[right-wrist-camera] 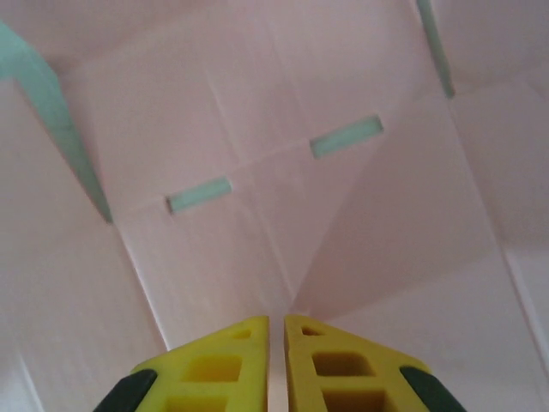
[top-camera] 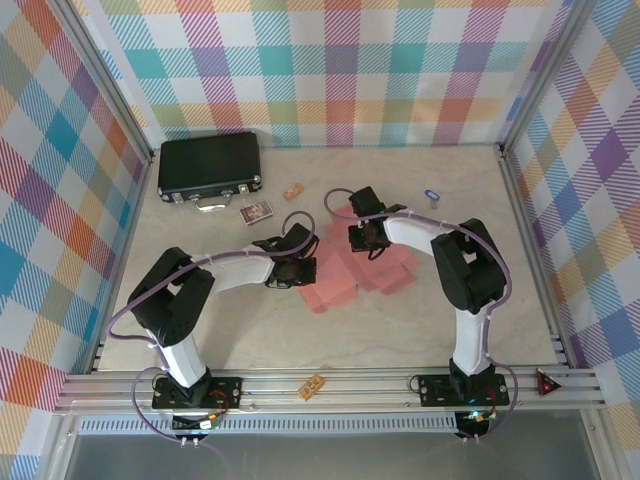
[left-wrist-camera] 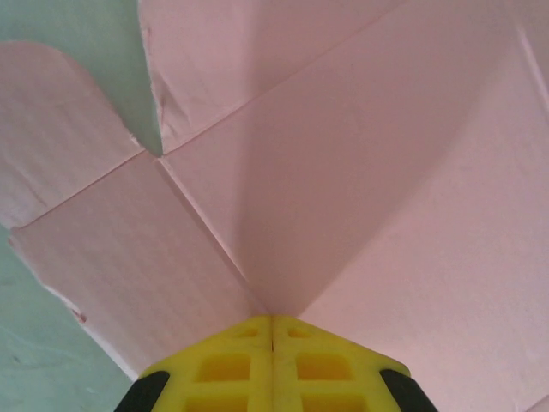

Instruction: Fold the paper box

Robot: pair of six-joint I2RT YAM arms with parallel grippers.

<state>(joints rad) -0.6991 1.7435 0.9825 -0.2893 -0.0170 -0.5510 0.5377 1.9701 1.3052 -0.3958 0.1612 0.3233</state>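
Top external: box [top-camera: 335, 285], mid-tabletop [top-camera: 400, 330], sheet part-folded between the arms. Pinched by left fingers [left-wrist-camera: 227, 369], together on a raised crease; right fingers [right-wrist-camera: 214, 365] part open over the sheet, pinching nothing (slots just beyond). I'd hold the left pinch firm and bend only along the scored lines.

Pink paper box [top-camera: 342, 284], creased, mid-table

The paper box [top-camera: 345, 280] is thin card
It is pink, matt and creased. The black case [top-camera: 208, 163] looks hard, with a shiny metal handle [top-camera: 212, 203].
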